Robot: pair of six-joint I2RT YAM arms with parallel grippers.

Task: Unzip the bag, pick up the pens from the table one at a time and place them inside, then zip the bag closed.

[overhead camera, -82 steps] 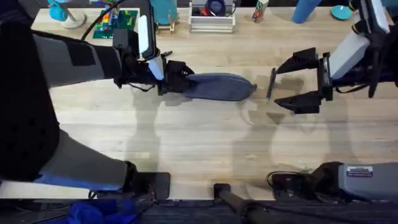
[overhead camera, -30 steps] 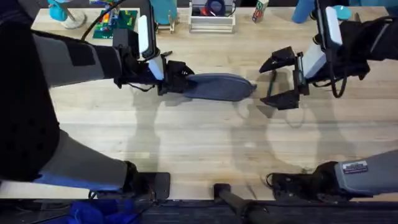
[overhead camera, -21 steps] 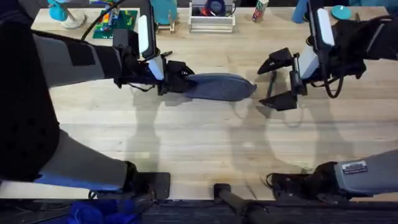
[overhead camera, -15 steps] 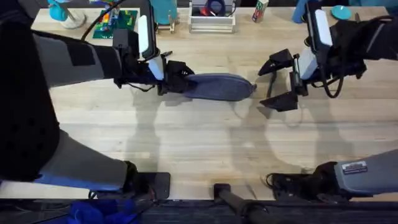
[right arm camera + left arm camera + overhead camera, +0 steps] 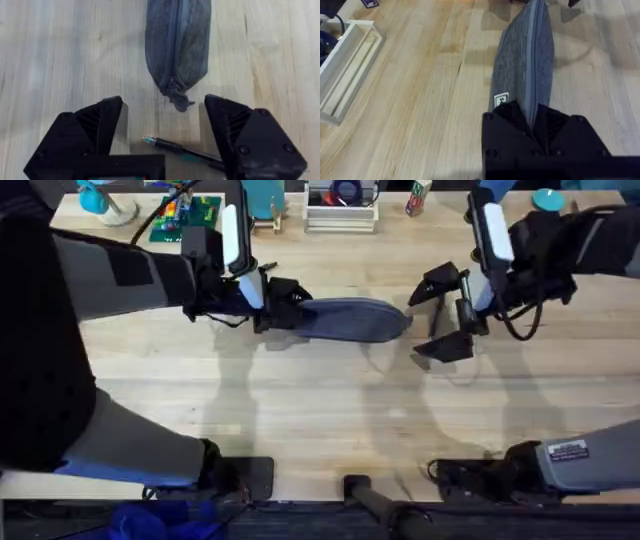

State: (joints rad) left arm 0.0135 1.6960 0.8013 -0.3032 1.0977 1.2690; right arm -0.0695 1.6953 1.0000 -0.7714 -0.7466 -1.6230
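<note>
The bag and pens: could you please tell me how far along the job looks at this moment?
Early stage. The left tool is shut on one end of the bag, steadying it. The zipper looks closed, so unzipping is not done. The right tool is open near the bag's other end, over a dark pen lying on the table. Unzipping, loading pens and zipping remain.
</note>
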